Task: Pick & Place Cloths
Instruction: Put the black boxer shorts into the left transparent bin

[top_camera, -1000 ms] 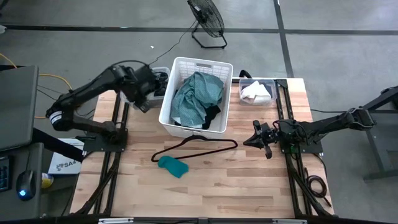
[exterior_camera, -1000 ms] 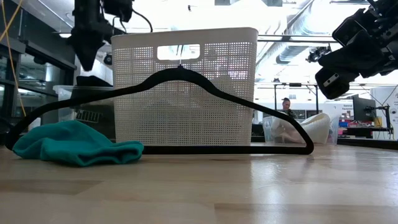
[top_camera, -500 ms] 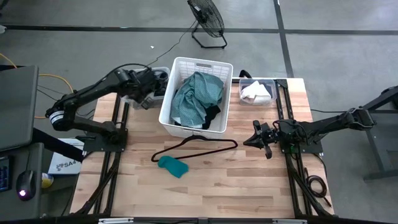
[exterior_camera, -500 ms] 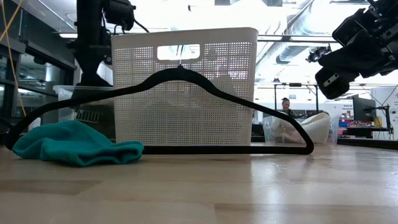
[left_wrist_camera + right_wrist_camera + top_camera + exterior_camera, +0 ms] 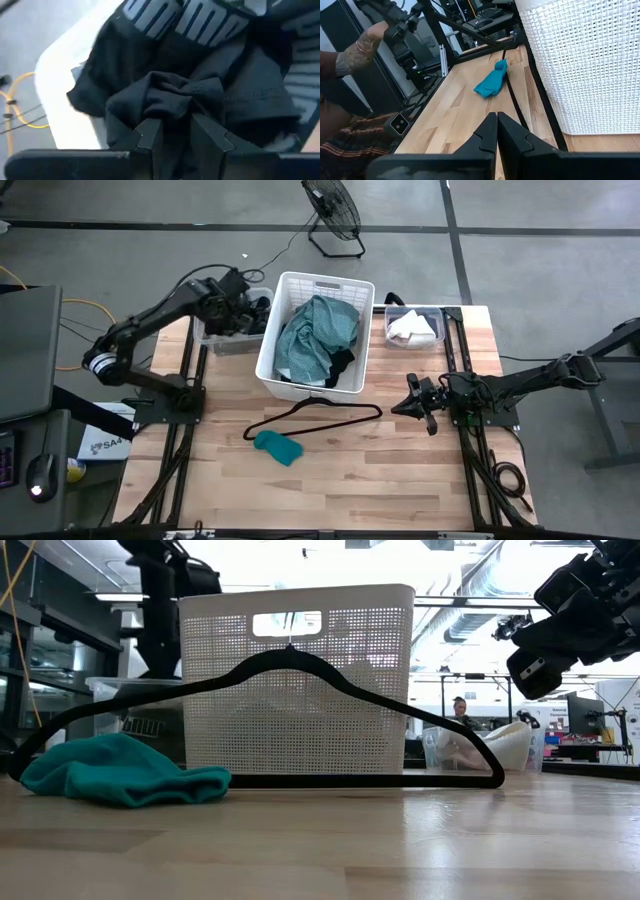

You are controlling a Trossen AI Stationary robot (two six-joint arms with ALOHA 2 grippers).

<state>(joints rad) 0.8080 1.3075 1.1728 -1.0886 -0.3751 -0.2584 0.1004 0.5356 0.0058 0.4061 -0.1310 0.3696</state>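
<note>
Your left gripper [image 5: 179, 131] has descended into the clear bin [image 5: 215, 340] beside the white basket [image 5: 283, 292] and is grasping the black cloth [image 5: 170, 95]; pickup is likely beginning; your right gripper [image 5: 412, 404] is waiting clenched, empty, over the wooden worktop [image 5: 400, 480]; a fan [image 5: 333, 210] is standing on the grey floor behind.

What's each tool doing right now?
Left tool: closed on the black cloth in the left bin.
Right tool: shut, empty, above the table.
</note>
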